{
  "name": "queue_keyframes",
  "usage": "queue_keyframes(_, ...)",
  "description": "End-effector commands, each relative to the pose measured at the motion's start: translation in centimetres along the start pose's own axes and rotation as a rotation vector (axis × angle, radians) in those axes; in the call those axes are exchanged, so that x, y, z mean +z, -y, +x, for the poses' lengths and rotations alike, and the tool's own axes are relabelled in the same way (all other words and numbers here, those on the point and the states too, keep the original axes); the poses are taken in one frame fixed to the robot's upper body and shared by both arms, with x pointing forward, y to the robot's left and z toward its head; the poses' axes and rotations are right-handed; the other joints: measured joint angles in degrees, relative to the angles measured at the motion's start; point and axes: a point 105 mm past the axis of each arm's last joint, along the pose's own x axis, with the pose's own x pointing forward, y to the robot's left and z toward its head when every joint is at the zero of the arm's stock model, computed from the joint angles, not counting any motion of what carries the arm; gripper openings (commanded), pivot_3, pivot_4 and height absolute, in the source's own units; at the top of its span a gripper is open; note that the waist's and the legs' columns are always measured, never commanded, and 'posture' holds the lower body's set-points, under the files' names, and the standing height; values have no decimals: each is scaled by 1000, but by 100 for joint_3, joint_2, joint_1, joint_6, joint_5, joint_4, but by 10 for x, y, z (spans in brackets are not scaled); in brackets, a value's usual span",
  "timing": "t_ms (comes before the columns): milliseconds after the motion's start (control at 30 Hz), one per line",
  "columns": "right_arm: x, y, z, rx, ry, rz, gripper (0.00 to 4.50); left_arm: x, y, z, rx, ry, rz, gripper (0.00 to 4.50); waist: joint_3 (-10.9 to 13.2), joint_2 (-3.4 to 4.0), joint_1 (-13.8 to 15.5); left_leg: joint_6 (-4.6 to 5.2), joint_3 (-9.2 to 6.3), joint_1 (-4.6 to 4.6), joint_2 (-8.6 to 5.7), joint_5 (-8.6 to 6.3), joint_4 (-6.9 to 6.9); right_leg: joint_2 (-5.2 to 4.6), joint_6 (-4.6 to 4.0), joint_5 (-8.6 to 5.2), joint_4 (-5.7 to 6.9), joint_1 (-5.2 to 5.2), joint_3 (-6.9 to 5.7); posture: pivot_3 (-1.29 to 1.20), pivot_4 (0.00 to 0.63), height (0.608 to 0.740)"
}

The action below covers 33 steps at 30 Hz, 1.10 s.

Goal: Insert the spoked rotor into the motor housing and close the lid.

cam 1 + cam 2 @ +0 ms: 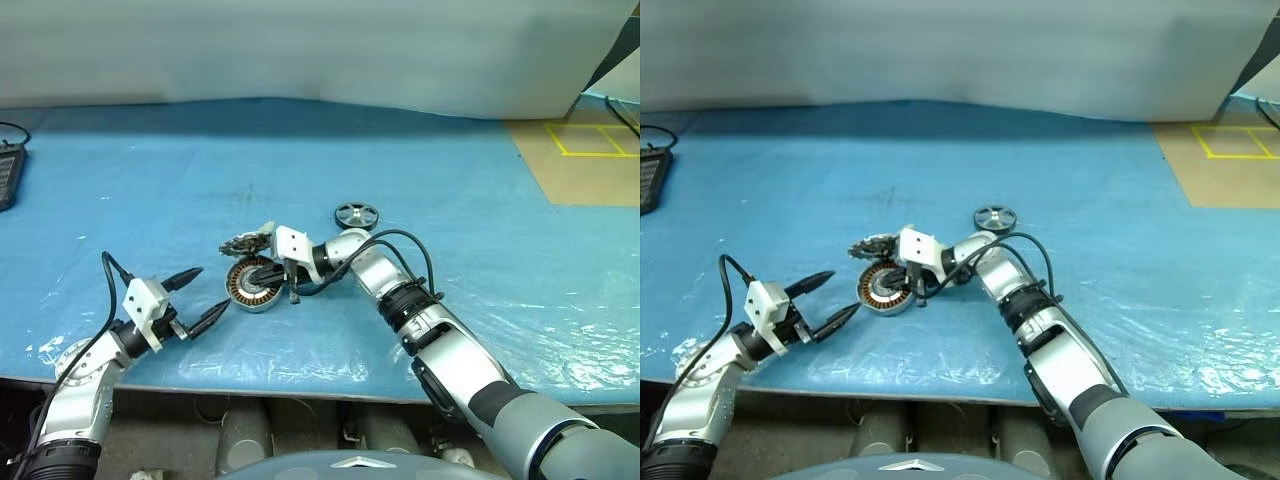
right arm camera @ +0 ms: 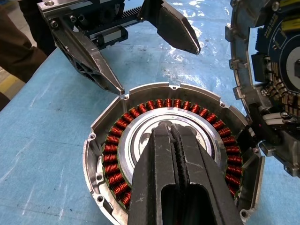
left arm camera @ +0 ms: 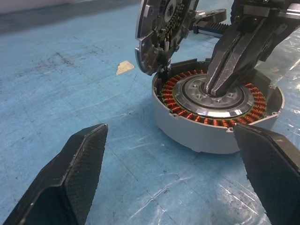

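Right wrist view looks straight down into the motor housing, its copper-orange ring of windings exposed around a shiny central hub, and the right gripper rests its tips on that hub with its two black fingers pressed together — nothing is held between them. The lid stands up open at the housing's rim, its jagged, shiny inner face turned toward the opening. From the head, the housing sits on the blue table close to the near edge, and the spoked rotor lies flat well apart from it, farther back and to the right. The left gripper hovers just beside the housing on the left, jaws spread wide — empty.
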Motion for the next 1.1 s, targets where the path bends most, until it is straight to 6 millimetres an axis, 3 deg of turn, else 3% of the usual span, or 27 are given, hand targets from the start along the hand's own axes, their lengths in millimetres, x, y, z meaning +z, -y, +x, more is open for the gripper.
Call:
queue_keyframes(33,-8,-5,-1,34,-58,-23,15,7,0,0,-3,20,23,4500,0,0,1,0,0,0,0,0,0,0,0,0,0,0,0,0,150,740)
queue_keyframes(200,6,-6,-5,50,7,-32,15,7,0,1,-7,22,20,4500,0,0,2,0,1,2,0,0,1,-1,0,0,1,1,0,0,150,740)
queue_keyframes(433,34,-3,-25,47,150,11,15,8,0,0,-13,31,2,4500,0,0,6,1,1,-1,0,0,1,0,0,0,0,0,0,0,150,740)
queue_keyframes(633,34,-2,-27,21,135,11,15,8,-3,2,-16,32,4,4500,0,0,3,0,2,1,0,0,0,0,0,0,1,-1,1,0,150,740)
queue_keyframes(900,20,2,-4,0,91,26,15,8,-3,1,-17,33,7,4500,0,0,0,0,3,-1,0,0,-1,0,-1,-1,0,-2,1,0,150,740)
queue_keyframes(1100,21,5,2,-4,88,17,15,4,0,-3,-13,29,1,4500,0,0,-1,0,3,-2,0,0,0,-1,-1,0,0,-4,1,0,150,740)
